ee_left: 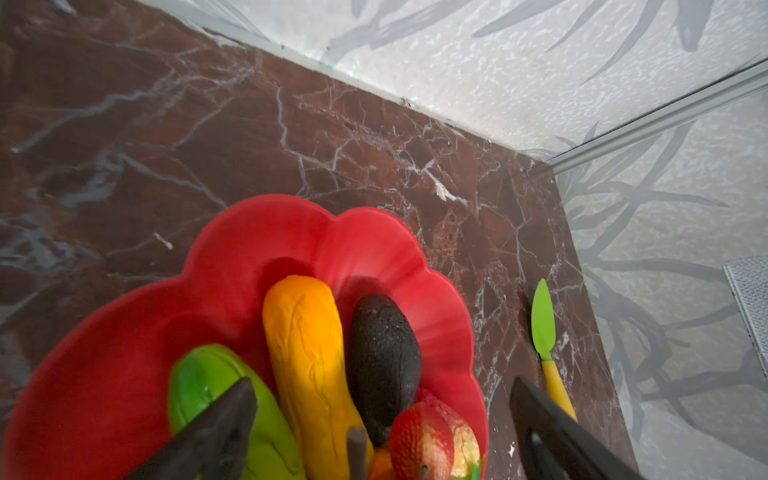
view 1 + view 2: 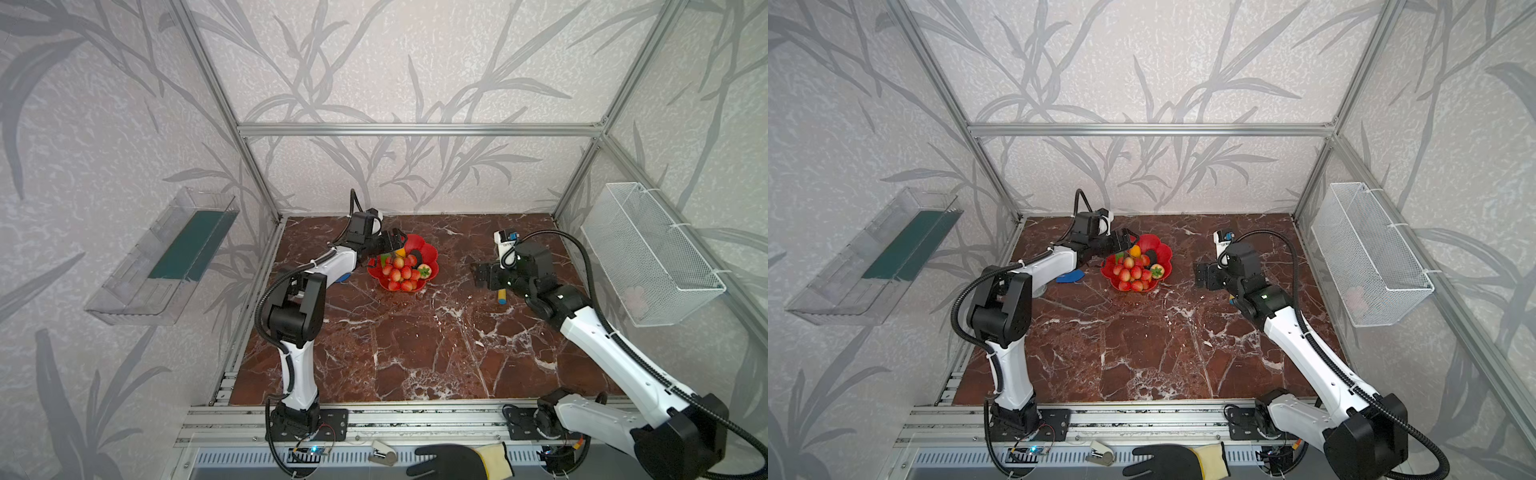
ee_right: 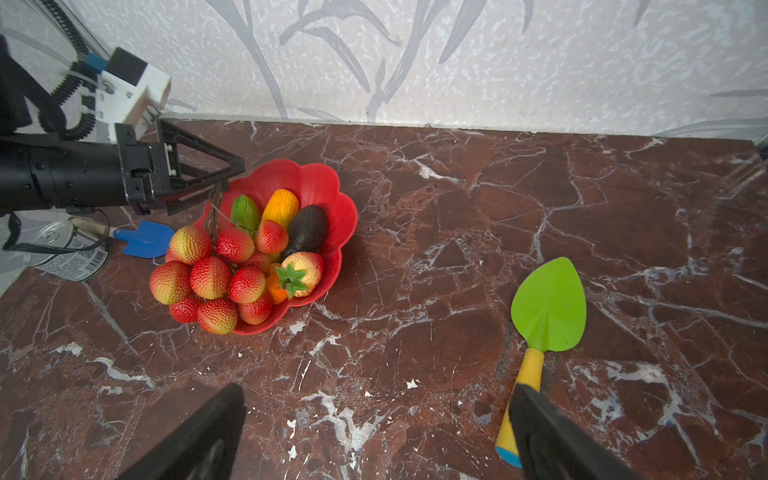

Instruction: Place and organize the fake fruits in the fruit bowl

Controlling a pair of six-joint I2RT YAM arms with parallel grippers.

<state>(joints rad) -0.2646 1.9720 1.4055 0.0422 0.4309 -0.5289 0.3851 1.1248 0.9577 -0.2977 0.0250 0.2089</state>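
Probably light, stiff-plastic berry cluster on floppy stem fills bowl's near side, best lifted by stem; left gripper, right gripper both spread, empty.

Fake fruits lie in the fruit bowl, left trowel and right trowel flanking it.

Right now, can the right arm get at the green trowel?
Probably yes: the right gripper hangs open close above the green trowel, with nothing lying on or against it.
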